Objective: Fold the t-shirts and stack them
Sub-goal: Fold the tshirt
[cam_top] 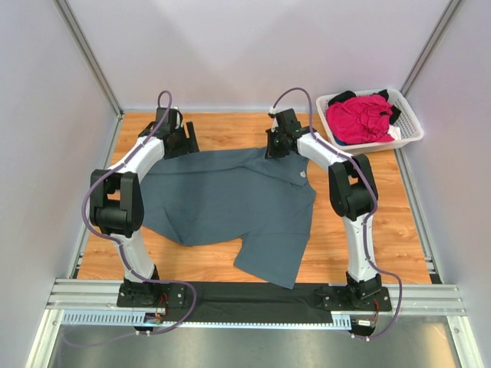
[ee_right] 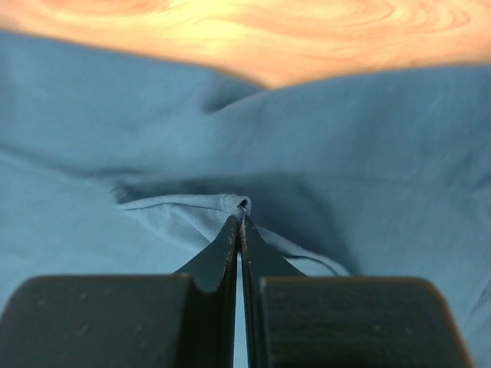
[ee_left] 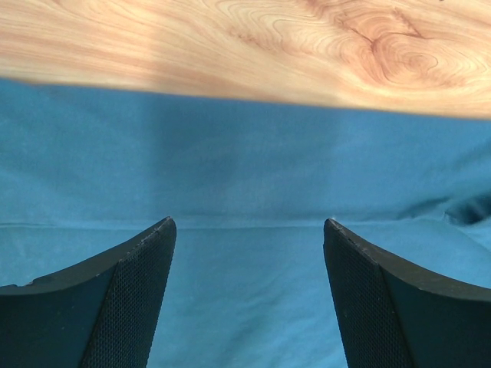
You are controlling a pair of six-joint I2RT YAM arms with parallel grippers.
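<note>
The slate blue-grey t-shirt [cam_top: 230, 203] lies spread on the wooden table, with a small label [cam_top: 301, 179] near its right edge. My left gripper [cam_top: 178, 142] is open over the shirt's far left edge; in the left wrist view it [ee_left: 249, 224] stands wide apart above the cloth [ee_left: 245, 169]. My right gripper [cam_top: 276, 146] is at the shirt's far right edge. In the right wrist view it [ee_right: 242, 221] is shut on a pinched fold of the shirt's hem [ee_right: 192, 211]. A magenta-pink shirt [cam_top: 359, 116] and a black one [cam_top: 343, 97] lie in the basket.
The white slatted basket [cam_top: 406, 126] stands at the far right corner of the table. Bare wood [cam_top: 368, 222] shows to the right of the shirt and along the far edge [cam_top: 222, 126]. A black strip [cam_top: 253, 295] runs between the arm bases.
</note>
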